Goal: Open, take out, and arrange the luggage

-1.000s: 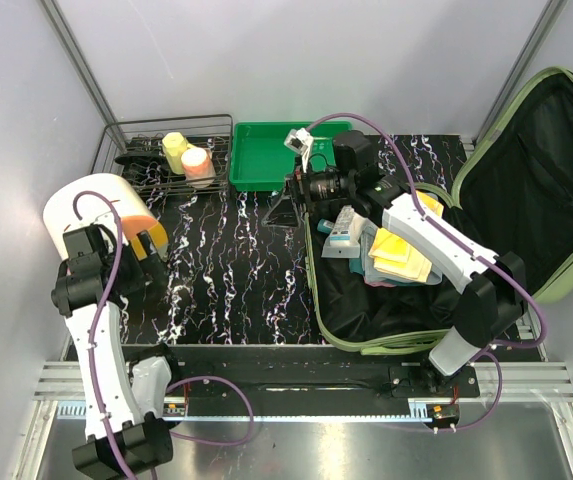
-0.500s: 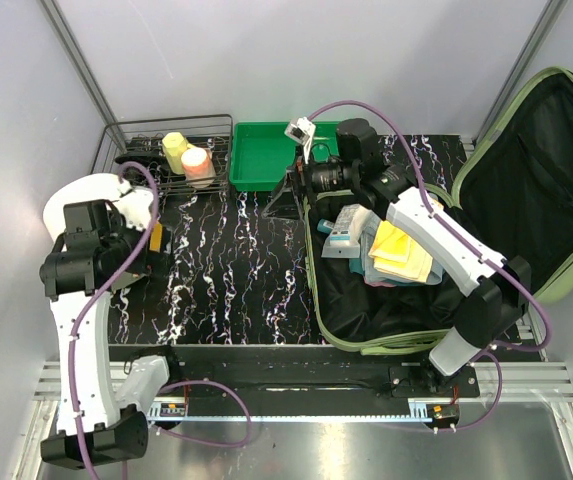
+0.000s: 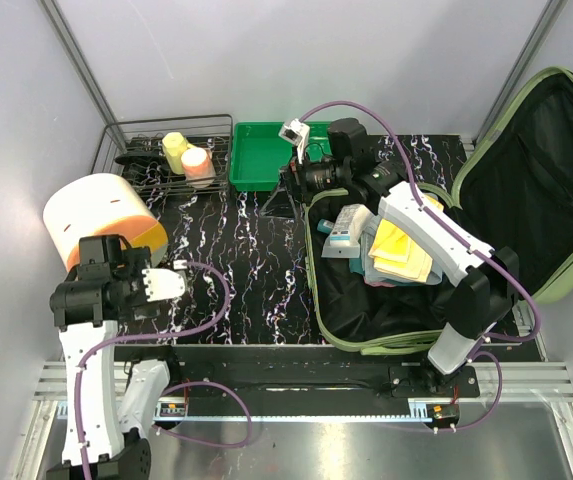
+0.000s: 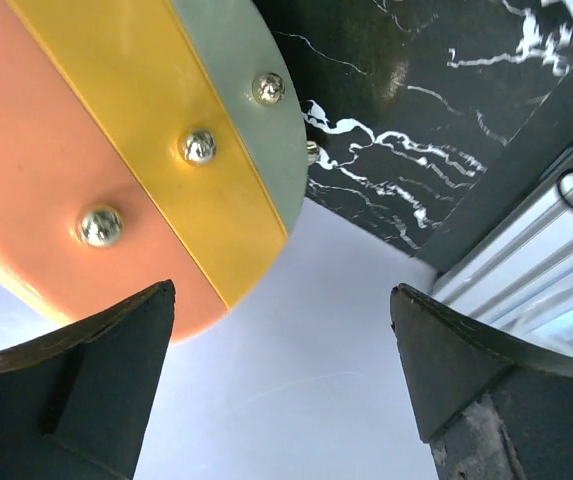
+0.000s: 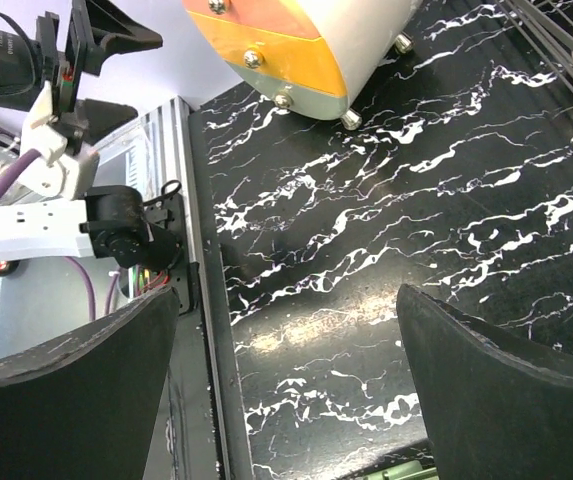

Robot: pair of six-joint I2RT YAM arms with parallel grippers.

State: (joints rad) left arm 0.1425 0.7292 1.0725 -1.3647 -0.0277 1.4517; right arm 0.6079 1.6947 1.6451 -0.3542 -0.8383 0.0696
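Observation:
The pale olive-green luggage [image 3: 526,250] lies open at the right, its lid leaning on the right wall and its black lining showing. Inside are yellow cloths [image 3: 402,252] and a blue-white box [image 3: 344,232]. My right gripper [image 3: 284,195] is open and empty, hovering over the black marble table just left of the luggage's far-left corner; in the right wrist view [image 5: 286,300] only bare table shows between its fingers. My left gripper [image 3: 106,262] is open and empty at the near left, beside a round cream, orange and yellow case [image 3: 96,212]. The left wrist view [image 4: 284,300] shows that case's studded bottom [image 4: 116,150].
A wire rack [image 3: 141,165] at the back left holds a yellow cup [image 3: 174,150] and an orange cup [image 3: 197,163]. A bright green tray [image 3: 266,158] stands beside it. White walls close off the left, back and right. The round case also shows in the right wrist view [image 5: 306,40].
My left arm has turned its gripper, uncovering the round case. My right gripper has shifted a little towards the back, staying open.

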